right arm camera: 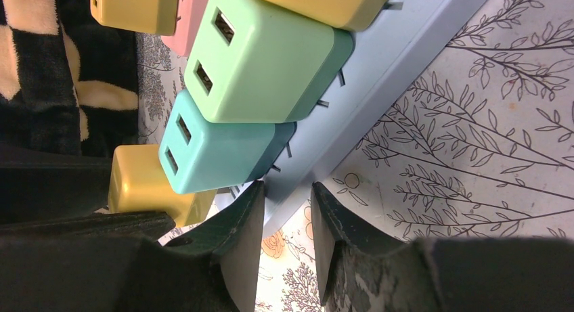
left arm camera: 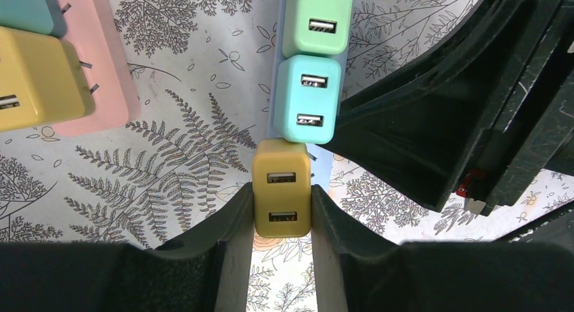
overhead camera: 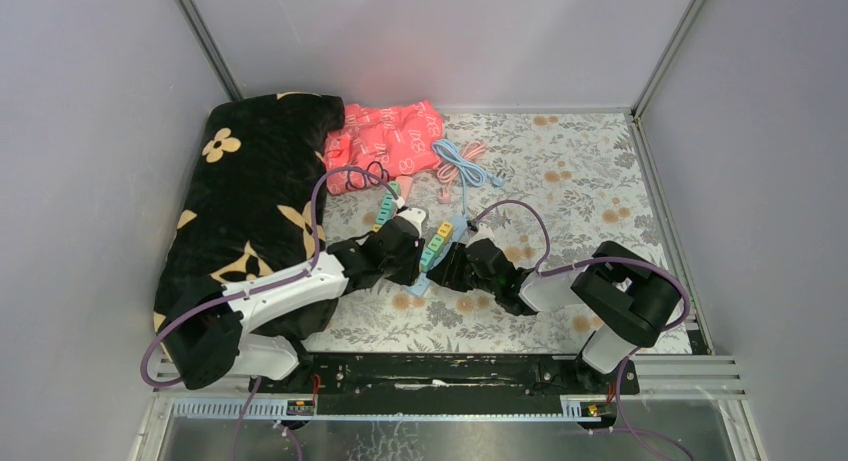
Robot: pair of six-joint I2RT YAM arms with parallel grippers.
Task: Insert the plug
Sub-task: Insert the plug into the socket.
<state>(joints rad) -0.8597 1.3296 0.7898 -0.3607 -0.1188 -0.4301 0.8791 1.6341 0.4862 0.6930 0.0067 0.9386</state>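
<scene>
The flower-printed table (overhead camera: 600, 181) carries a black blanket (overhead camera: 250, 201) along its left side and a pink packet (overhead camera: 390, 136) at the back, and both arms meet over the middle of the cloth. There lies the blue power strip (right arm camera: 399, 61), its long axis running away from the arms' bases and leaning a little to the right in the overhead view. The right gripper (right arm camera: 285, 197) is part open at its near end, not yet closed on it, so I judge that it is about to brace the strip. A green charger (right arm camera: 264, 61) and a cyan charger (right arm camera: 216, 146) sit side by side on the strip, their USB faces turned up and the strip's socket slots partly showing beside them. The yellow plug (left arm camera: 282, 166) comes next in that row, just beside the cyan one at the strip's near end, and the left gripper (left arm camera: 281, 193) grasps it, the fingers pressed on its two sides. The left arm therefore has the plug, and the plug's USB face looks straight back at the left wrist camera, so its prongs must point away from the jaws, down toward the strip. The plug is still held clear of the strip, so the prongs have not entered the socket. The move ahead is likely a straight push downward, with the plug held level against the braced strip.
</scene>
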